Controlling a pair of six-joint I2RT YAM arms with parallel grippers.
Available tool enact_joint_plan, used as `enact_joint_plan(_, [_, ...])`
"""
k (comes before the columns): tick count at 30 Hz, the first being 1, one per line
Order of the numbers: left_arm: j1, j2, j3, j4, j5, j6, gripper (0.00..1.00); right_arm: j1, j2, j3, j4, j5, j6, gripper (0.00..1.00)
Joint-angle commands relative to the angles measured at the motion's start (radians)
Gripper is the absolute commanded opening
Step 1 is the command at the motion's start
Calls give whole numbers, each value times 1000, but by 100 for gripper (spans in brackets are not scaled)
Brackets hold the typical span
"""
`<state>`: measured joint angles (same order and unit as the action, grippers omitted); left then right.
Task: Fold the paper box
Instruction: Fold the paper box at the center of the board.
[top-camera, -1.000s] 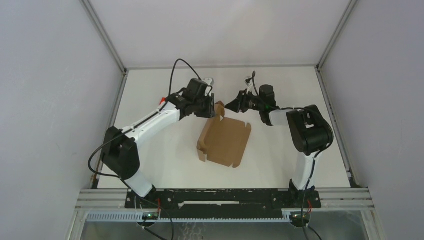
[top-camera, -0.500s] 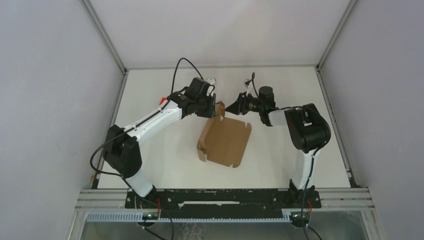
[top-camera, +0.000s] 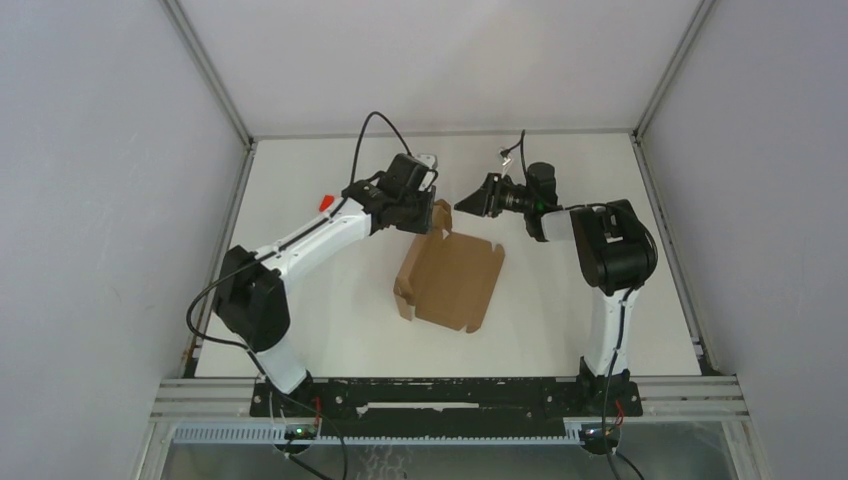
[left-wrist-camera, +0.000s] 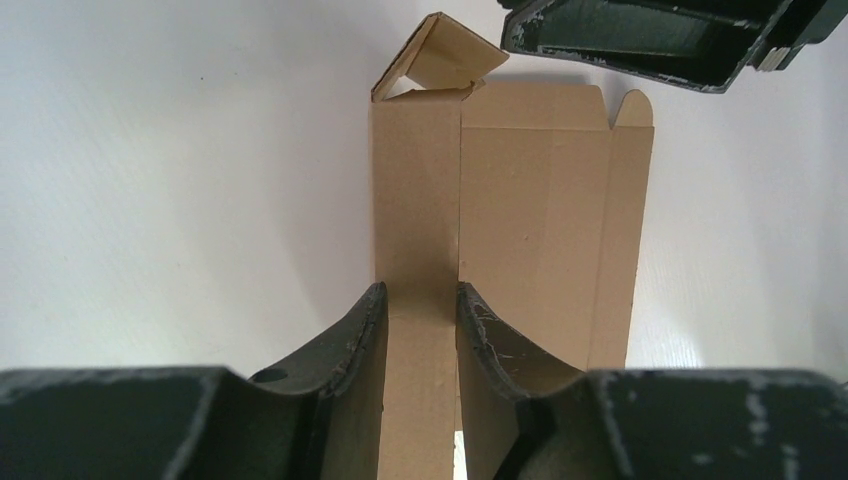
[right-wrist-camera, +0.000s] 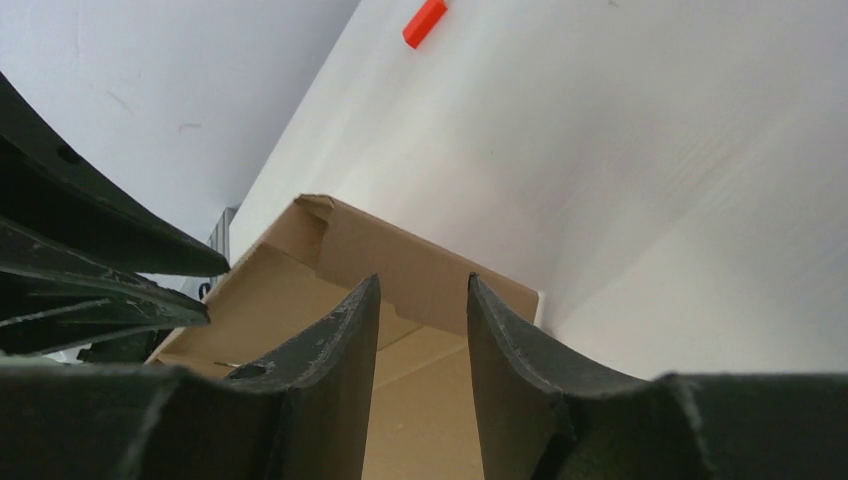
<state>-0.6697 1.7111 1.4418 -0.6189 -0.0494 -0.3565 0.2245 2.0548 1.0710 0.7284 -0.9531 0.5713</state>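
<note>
Backed off the box: right gripper, spread, empty; left gripper pinching a side strip; folding barely begun.

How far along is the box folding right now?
Done: one side wall and a corner flap of the box stand up. In hand: the left gripper straddles a strip of it, though a firm pinch can't be confirmed. The right gripper, jaws apart, faces the raised end. Left: most of the box lies flat, so the other walls and the closing are still to do.
</note>
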Motion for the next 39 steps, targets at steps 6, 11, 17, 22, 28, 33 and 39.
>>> enact_joint_plan(6, [-30, 108, 16, -174, -69, 35, 33, 3, 47, 109, -20, -76, 8, 46])
enact_joint_plan(11, [-38, 120, 34, -190, -84, 37, 33, 4, 77, 128, -16, -113, 22, 46])
enact_joint_plan(17, [-49, 128, 60, -212, -104, 41, 33, 21, 109, 141, 12, -139, 50, 43])
enact_joint_plan(22, [-56, 126, 72, -228, -115, 43, 33, 28, 120, 161, 0, -125, 46, 43])
enact_joint_plan(28, [-62, 120, 86, -235, -119, 45, 33, 24, 140, 234, -41, -127, 46, 44])
enact_joint_plan(33, [-67, 126, 99, -241, -119, 45, 33, 23, 166, 286, -83, -141, 30, 44])
enact_joint_plan(39, [-74, 128, 112, -249, -126, 45, 33, 23, 198, 303, -84, -141, 47, 44])
